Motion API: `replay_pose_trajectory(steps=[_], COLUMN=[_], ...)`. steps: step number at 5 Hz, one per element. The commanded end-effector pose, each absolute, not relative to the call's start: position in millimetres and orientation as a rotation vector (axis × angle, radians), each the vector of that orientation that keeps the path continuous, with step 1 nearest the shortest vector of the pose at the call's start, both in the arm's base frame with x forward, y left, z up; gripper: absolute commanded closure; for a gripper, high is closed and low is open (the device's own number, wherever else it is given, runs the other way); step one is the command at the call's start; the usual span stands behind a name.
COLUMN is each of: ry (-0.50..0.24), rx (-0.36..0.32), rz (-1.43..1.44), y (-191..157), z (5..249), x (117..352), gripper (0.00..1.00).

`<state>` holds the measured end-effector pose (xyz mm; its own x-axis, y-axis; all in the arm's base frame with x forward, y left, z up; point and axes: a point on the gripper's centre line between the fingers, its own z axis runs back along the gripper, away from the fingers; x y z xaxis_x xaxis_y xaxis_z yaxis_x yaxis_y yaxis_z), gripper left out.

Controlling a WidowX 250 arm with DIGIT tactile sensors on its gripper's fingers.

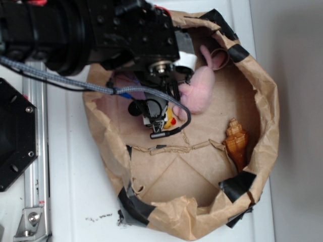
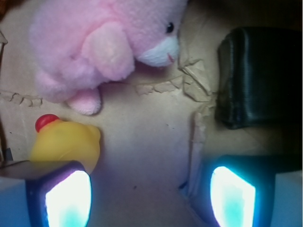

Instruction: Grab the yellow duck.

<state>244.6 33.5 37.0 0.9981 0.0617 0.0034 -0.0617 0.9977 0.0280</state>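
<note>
Glowing finger pads [image 2: 68, 198] fill the bottom of the wrist view, one each side w/ bare bag floor between them, so I read the gripper [image 2: 149, 198] as spread wide and pinching nothing. Yellow duck [image 2: 66, 142] sits just above the left-of-frame pad, looks to be touching or nearly touching it, and it's outside the gap, not between the pads. Red-orange beak points up-left in that view. My guess is the jaws are off-center for a grab; I'd need to shift toward the duck's side before closing, else one finger lands on top of it.

Pink plush bunny [image 2: 104, 47] lies just beyond the duck, one foot near the duck's head w/ a thin strip of paper between. That crowding is prob why the approach comes in from the open side of the floor rather than over the plush. Black leather-like box [image 2: 251, 75] sits on the floor to the right.

Exterior view: gripper [image 1: 157, 123] is down inside the brown paper bag [image 1: 267, 101], whose rolled rim keeps the toys penned in. Only a sliver of duck [image 1: 171, 120] shows beside the fingers. Brown spiral seashell [image 1: 237, 143] rests well apart by the far wall. Arm reaches in from the left over the rim, wrist pitched down, cable looping under it.
</note>
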Motion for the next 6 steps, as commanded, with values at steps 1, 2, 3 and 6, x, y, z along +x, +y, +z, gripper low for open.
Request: replay_pose_trajectory(steps=[1, 2, 3, 6], ry=[-0.031, -0.033, -0.036, -0.13], rx=[0.0, 0.005, 0.028, -0.072], rz=[-0.001, -0.04, -0.06, 0.028], y=[-4.5, -29.4, -36.3, -23.2], z=[30.1, 20.2, 17.6, 58.9], x=[250.5, 258.4, 265.5, 273.0], gripper=[0.0, 0.0, 0.0, 0.0])
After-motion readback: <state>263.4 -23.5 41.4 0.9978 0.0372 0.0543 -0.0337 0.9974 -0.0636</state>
